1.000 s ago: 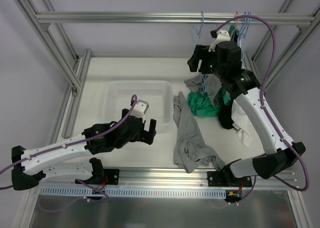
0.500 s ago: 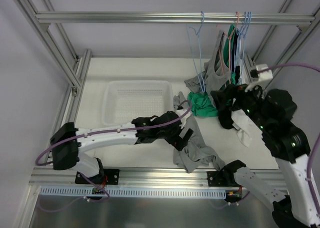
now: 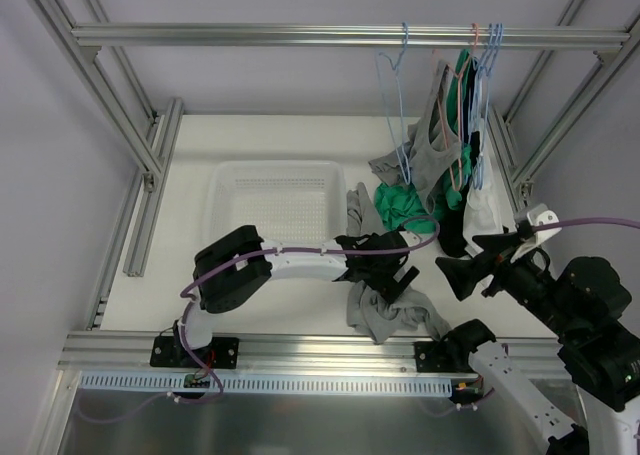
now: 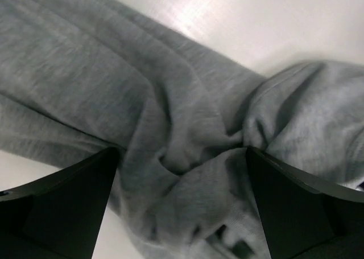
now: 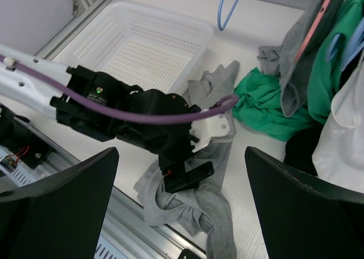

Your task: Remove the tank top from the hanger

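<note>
A grey tank top [image 3: 368, 237] lies crumpled on the table near the front edge, off any hanger; it also shows in the right wrist view [image 5: 211, 213]. My left gripper [image 3: 395, 283] is open and low over it, and grey folds [image 4: 170, 99] fill the gap between its fingers [image 4: 68, 202]. My right gripper [image 3: 470, 267] is open and empty, high at the near right, and looks down on the left gripper [image 5: 187, 176]. Another grey top [image 3: 435, 145] hangs on a pink hanger [image 5: 313, 25] at the rail.
An empty blue hanger [image 3: 403, 37] hangs from the rail. Green [image 3: 462, 95], white [image 3: 485, 210] and black [image 3: 452, 235] garments hang at the right. A green heap [image 3: 400, 210] lies below them. A white basket [image 3: 275, 165] stands at mid-left.
My left arm has swung right from the basket onto the grey top on the table. My right arm has pulled back from the rail to the near right.
</note>
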### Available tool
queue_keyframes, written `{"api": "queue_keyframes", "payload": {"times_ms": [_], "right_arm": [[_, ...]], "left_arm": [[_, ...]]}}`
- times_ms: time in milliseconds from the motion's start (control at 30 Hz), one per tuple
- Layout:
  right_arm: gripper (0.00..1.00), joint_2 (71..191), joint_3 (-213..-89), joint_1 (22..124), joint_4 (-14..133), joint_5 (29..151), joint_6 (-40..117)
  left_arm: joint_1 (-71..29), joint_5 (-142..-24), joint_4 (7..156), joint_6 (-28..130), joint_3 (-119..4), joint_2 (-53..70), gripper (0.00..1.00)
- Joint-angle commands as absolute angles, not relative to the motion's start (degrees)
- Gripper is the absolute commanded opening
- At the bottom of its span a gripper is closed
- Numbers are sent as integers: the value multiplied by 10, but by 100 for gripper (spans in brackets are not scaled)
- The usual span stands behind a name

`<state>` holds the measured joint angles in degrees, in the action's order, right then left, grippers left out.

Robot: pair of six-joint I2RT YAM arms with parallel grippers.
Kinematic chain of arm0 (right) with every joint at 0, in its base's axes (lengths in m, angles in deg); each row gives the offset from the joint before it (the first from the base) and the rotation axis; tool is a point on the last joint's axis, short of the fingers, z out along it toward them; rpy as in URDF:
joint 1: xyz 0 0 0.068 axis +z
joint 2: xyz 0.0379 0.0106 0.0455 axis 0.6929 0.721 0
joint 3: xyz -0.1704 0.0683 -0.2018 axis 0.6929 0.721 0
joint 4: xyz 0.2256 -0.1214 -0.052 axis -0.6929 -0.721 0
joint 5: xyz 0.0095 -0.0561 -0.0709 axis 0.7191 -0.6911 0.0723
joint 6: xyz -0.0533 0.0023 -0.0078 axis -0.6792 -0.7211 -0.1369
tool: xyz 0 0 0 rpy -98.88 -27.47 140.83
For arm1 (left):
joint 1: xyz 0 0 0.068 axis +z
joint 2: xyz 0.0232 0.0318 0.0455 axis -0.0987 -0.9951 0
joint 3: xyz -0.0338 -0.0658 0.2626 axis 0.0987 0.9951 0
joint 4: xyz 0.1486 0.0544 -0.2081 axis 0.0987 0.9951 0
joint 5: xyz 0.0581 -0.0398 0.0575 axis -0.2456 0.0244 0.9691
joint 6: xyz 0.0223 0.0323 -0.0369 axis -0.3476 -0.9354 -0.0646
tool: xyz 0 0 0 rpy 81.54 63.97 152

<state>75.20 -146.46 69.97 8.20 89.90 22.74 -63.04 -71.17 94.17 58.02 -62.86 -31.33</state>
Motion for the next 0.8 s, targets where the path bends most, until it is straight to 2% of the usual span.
{"api": "queue_keyframes", "payload": {"times_ms": [0,67,133,167,200,267,367,567,767], "right_arm": [[99,734,-1467,697,73,959,215],[99,731,-1472,699,71,969,213],[100,729,-1479,698,71,973,214],[100,729,-1481,699,71,973,216],[99,728,-1486,699,72,973,217],[99,727,-1490,698,71,973,217],[99,724,-1493,699,71,968,216],[99,717,-1486,699,72,949,215],[100,710,-1474,699,79,937,217]], "left_arm": [[-643,-703,940,602,-643,-349,99],[-648,-684,939,614,-633,-359,93],[-654,-677,939,621,-624,-361,69],[-656,-677,939,626,-622,-361,56],[-657,-678,940,629,-620,-358,26],[-662,-679,940,632,-612,-339,0],[-674,-671,940,629,-594,-297,0],[-704,-594,941,597,-567,-91,0],[-709,-532,953,565,-564,55,0]]}}
